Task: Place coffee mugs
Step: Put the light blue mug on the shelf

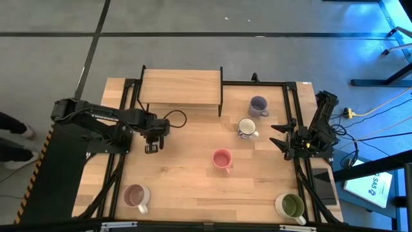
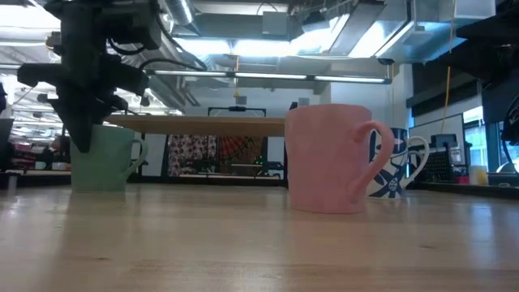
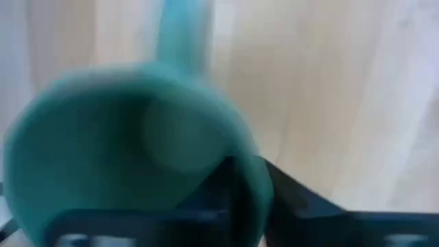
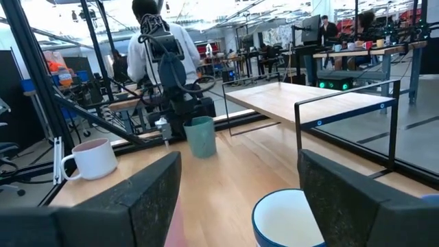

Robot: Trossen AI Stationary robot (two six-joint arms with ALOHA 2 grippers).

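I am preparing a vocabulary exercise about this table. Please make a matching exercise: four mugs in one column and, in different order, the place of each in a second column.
Things:
1. green mug
2. lavender mug
3. pink mug
4. cream mug with olive inside

Places:
a. middle of the table
b. near front corner on the right arm's side
c. held at its rim by the left gripper
d. far side, next to the wooden shelf

Pairs: 1-c, 2-d, 3-a, 4-b

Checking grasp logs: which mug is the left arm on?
The green mug, at the left gripper below the wooden shelf; the other five stand free.
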